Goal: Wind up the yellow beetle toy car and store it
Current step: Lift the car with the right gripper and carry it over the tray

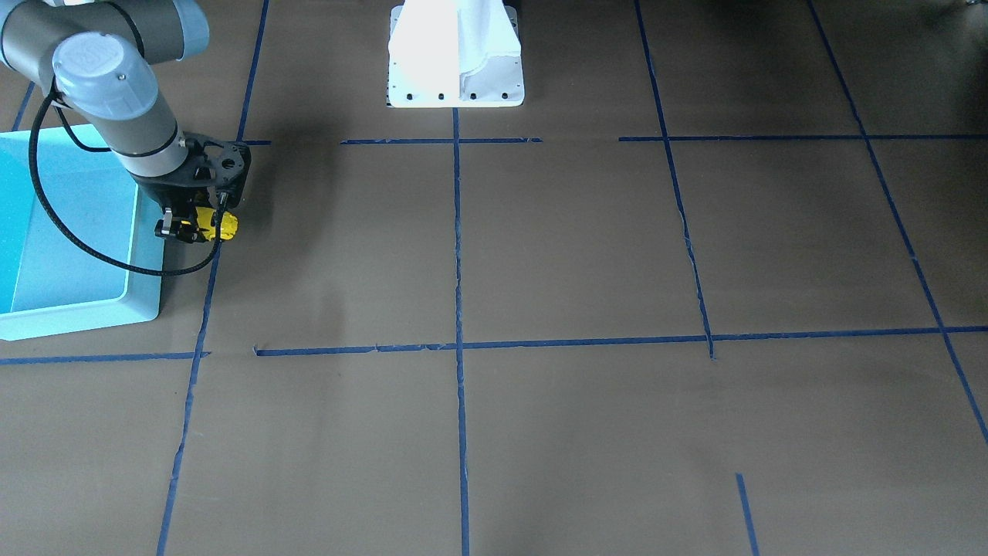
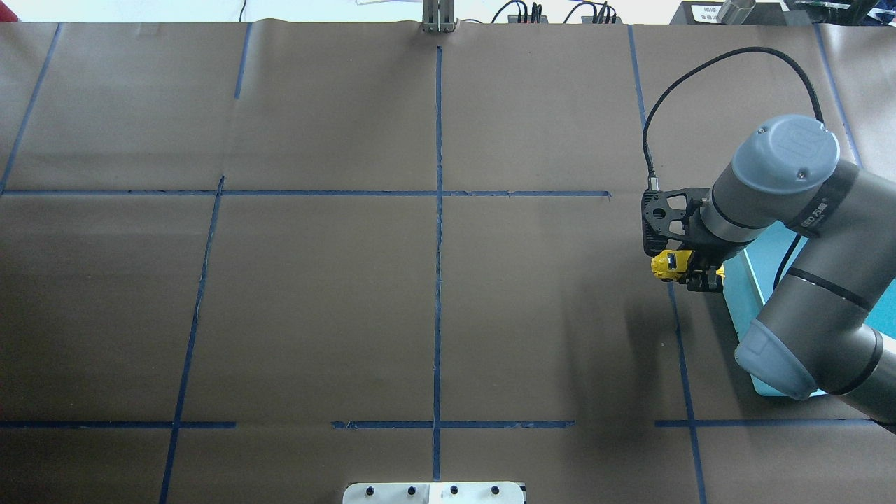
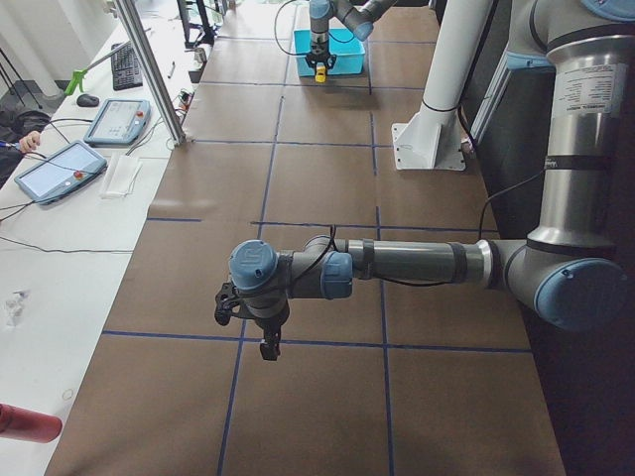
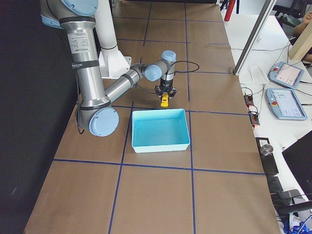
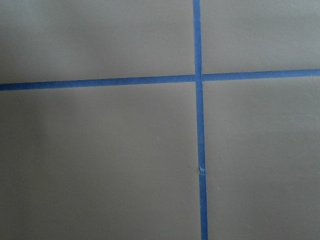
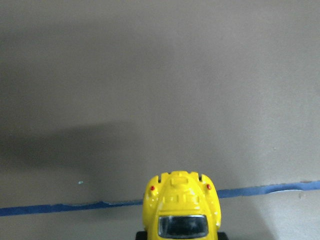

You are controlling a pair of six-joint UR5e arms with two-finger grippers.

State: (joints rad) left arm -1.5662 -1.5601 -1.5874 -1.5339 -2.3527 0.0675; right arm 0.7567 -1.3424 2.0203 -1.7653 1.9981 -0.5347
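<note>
The yellow beetle toy car (image 1: 218, 225) is held in my right gripper (image 1: 193, 226), which is shut on it. It hangs just above the brown paper, right beside the turquoise bin (image 1: 85, 307) and outside its wall. The car shows in the overhead view (image 2: 668, 265) sticking out of the right gripper (image 2: 691, 271), and its rounded yellow body fills the bottom of the right wrist view (image 6: 181, 207). In the right side view the car (image 4: 165, 101) sits just beyond the bin's far rim (image 4: 158, 111). My left gripper (image 3: 268, 347) hangs over the table far from the car; whether it is open I cannot tell.
Blue tape lines (image 2: 438, 210) grid the brown paper. The white robot base (image 1: 455, 58) stands at the table's robot side. Tablets and cables (image 3: 69, 164) lie on the side bench. The left wrist view shows only paper and a tape cross (image 5: 198, 78).
</note>
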